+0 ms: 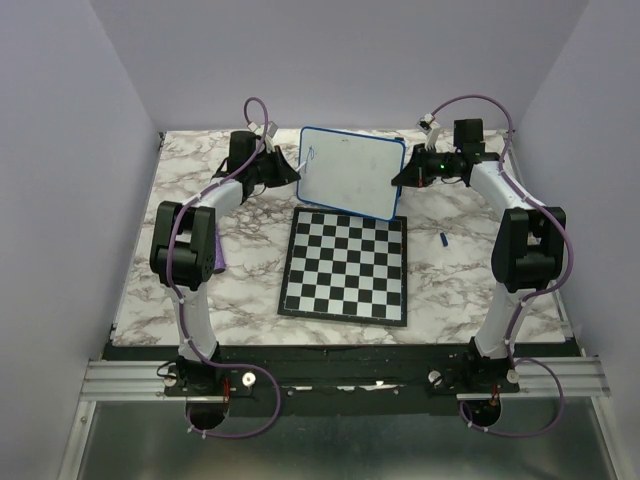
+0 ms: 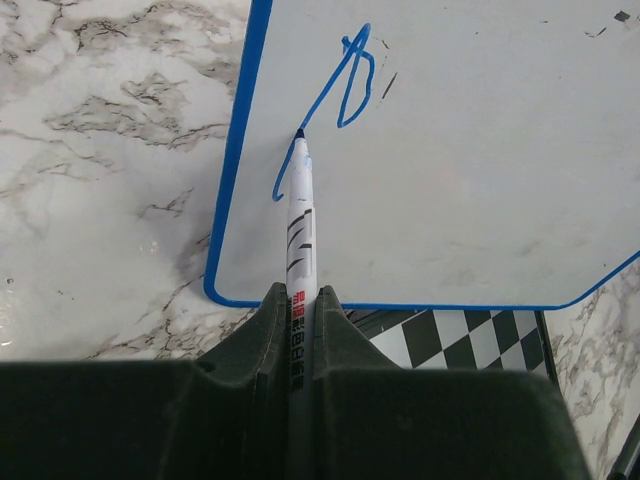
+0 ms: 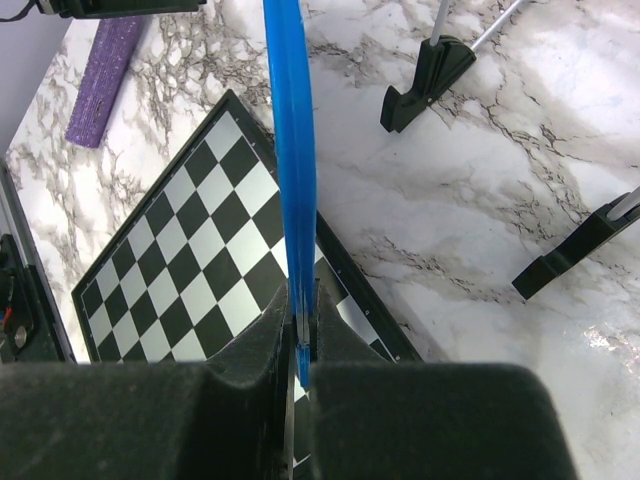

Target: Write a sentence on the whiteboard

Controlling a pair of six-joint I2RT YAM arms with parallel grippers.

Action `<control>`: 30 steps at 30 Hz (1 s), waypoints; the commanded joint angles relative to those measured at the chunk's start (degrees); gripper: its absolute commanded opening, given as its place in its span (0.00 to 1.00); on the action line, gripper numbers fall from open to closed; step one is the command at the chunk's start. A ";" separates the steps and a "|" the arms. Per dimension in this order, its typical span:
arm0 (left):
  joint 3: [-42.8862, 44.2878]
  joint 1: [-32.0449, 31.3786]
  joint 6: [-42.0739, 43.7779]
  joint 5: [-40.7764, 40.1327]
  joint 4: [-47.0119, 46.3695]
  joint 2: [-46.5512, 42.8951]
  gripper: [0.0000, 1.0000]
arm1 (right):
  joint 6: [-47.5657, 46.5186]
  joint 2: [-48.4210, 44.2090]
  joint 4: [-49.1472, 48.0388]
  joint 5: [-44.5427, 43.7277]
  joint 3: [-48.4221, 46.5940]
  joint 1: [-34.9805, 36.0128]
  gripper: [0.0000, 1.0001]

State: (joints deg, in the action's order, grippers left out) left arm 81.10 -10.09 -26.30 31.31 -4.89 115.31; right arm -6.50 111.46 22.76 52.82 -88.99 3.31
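The whiteboard [image 1: 350, 175] is held up on a tilt over the far half of the worktop [image 1: 250, 290], between the two arms, writing face toward the near edge; its lower rim overlaps the far edge of the chessboard [image 1: 347, 265], which lies flat in the middle of the worktop, and whether rim and chessboard touch I cannot tell; the right gripper [image 1: 405, 178] is pressed together on the board's right edge, and in the right wrist view the blue rim [image 3: 290, 150] runs edge-on straight into the narrow slot between the fingers [image 3: 250, 350]; the left gripper [image 2: 300, 300] pinches a white marker [image 2: 300, 220] with its jaws closed tight around the barrel, the blue tip touching the board just inside the left rim; of the sentence [image 2: 345, 80] only one looped blue stroke with a tail running down past the tip shows, in the board's upper left part; a purple strip [image 3: 105, 75] lies near the left edge of the worktop, beside the left arm; a small dark-blue piece [image 1: 442, 239] lies on the marble just right of the chessboard's far right corner.
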 commanded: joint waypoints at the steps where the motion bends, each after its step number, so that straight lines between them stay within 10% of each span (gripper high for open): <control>1: 0.90 -0.02 0.55 0.50 0.40 0.62 0.00 | -1.32 1.04 0.09 1.06 -0.83 0.29 0.00; 30: -2.96 -1.43 0.29 6.66 -0.38 -1.66 0.00 | -1.32 1.30 0.18 1.15 -1.01 0.29 0.00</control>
State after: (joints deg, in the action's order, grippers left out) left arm 79.55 -11.18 -26.22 36.16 -4.58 115.31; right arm -6.50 111.74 22.76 52.82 -88.99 3.29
